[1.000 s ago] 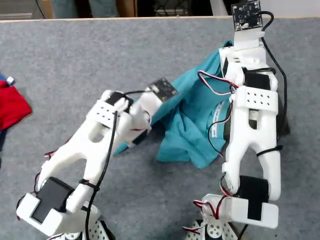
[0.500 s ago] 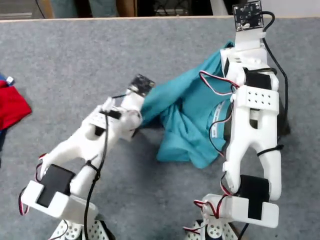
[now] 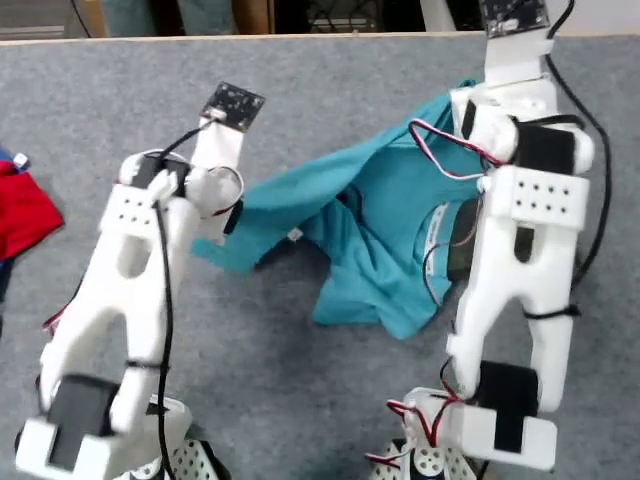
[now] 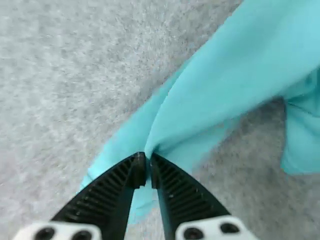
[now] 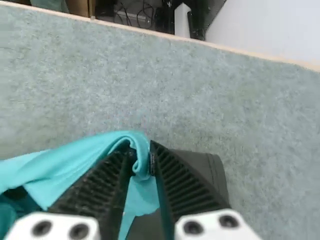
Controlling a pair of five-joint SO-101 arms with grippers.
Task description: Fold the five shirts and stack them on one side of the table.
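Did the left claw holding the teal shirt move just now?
Yes. The left gripper has shifted toward the red cloth, pulling the teal shirt outward.

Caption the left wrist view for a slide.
Left gripper shut on a fold of the teal shirt, pulled taut over the grey table.
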